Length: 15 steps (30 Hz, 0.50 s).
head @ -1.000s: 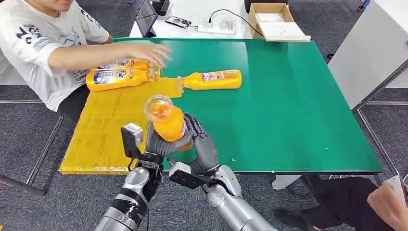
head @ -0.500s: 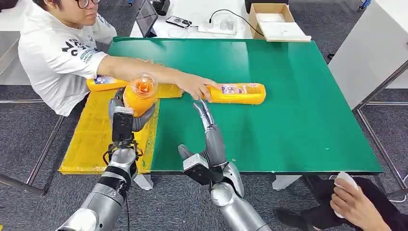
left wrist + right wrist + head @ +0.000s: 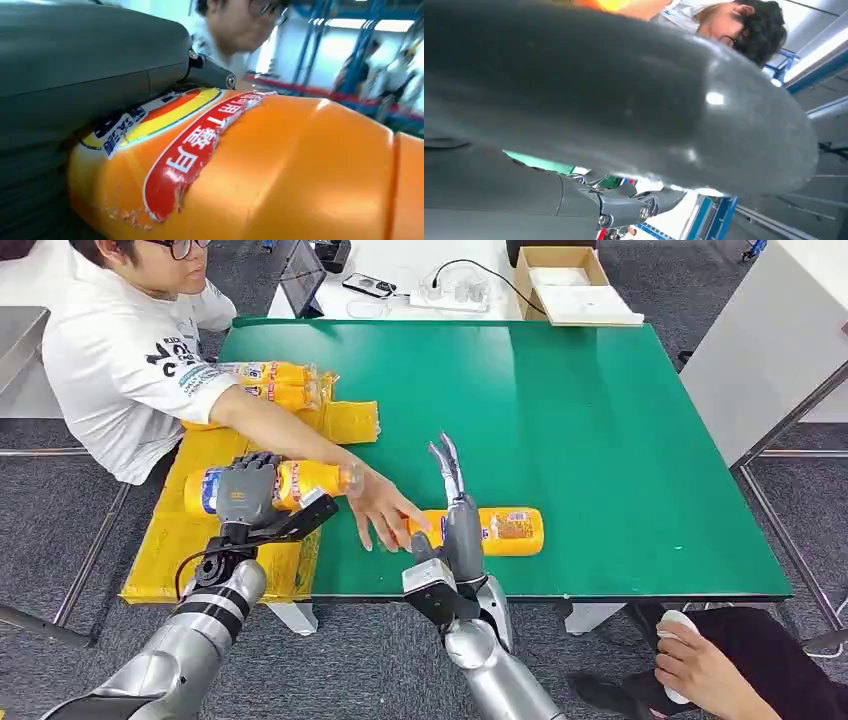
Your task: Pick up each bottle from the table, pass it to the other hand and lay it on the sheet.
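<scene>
Nearest, the right robot hand stood above the desk's front edge with its dark fingers straight, apart and holding nothing. Directly under and just beyond it lay an orange bottle on its side on the green desk, its printed label facing up. A person's hand rested at that bottle's neck end, just to the left of the right robot hand.

Further left, the left robot hand gripped a second orange bottle held level over the yellow sheet; the left wrist view showed its smooth, glossy plastic body and a torn red-and-yellow label under the grey thumb. By my judgement the laying-down step was in hand: the next move called for lowering this bottle until it rested flat on the sheet, then spreading the fingers. The round body looked likely to roll, so a gentle release seemed wise.

Beyond the left robot hand, at the sheet's far end, more orange bottles lay side by side, partly behind the person's arm. The sheet looked matte and faintly ribbed; the desk surface was flat and uniform.
</scene>
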Available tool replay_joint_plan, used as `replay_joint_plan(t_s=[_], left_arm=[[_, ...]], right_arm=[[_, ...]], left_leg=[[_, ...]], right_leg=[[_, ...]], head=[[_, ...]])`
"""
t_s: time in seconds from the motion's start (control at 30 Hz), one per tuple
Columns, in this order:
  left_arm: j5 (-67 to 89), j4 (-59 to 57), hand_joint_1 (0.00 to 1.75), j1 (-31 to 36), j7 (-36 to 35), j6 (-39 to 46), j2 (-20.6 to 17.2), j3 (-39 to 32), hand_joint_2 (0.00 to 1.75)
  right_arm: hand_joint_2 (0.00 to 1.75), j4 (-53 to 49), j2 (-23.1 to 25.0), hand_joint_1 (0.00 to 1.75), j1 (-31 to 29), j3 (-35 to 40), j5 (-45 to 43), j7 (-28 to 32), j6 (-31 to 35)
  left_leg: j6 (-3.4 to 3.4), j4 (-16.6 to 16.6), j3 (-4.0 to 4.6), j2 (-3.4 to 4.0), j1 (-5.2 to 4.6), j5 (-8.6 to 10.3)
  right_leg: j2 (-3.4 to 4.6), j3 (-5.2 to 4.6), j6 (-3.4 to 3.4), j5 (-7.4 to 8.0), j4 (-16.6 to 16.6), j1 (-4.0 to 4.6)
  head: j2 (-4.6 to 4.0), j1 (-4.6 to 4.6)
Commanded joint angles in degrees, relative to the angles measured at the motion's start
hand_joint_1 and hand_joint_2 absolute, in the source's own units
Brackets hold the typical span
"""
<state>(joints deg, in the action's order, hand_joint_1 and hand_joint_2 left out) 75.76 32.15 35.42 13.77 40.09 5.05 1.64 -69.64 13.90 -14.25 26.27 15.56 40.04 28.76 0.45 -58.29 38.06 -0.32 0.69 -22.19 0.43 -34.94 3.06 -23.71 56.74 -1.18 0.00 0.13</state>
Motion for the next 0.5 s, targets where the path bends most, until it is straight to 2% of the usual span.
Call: replay_joint_plan(t_s=[0.03, 0.2, 0.5], left_arm=[[4.48, -15.17, 1.75, 5.10, -3.50, -2.34, -4.37, 1.40, 1.75], [4.82, -15.44, 1.75, 4.92, -3.97, -4.36, -4.57, 1.45, 1.75], [-0.31, -15.87, 1.75, 4.58, -0.93, -8.50, -3.81, -2.56, 1.75]], right_arm=[[0.00, -0.27, -1.66, 0.00, -0.86, -1.25, -0.73, -0.04, -0.89], [0.00, 0.44, -1.48, 0.00, -1.06, -1.28, -0.69, -0.04, -1.51], [0.00, 1.16, -1.26, 0.00, -1.21, -1.07, -0.56, -0.04, -2.36]], left_leg=[[0.01, 0.01, -0.33, -0.04, 0.05, -0.13], [0.01, -0.01, -0.13, -0.03, 0.03, -0.06], [0.01, 0.02, -0.31, -0.08, 0.02, -0.09]], right_leg=[[-0.10, 0.37, -0.15, -0.13, -0.05, 0.08], [0.01, 0.16, -0.08, -0.04, -0.02, 0.04], [-0.02, 0.36, -0.13, -0.07, -0.04, 0.05]], head=[[0.00, 0.00], [0.00, 0.00], [0.00, 0.00]])
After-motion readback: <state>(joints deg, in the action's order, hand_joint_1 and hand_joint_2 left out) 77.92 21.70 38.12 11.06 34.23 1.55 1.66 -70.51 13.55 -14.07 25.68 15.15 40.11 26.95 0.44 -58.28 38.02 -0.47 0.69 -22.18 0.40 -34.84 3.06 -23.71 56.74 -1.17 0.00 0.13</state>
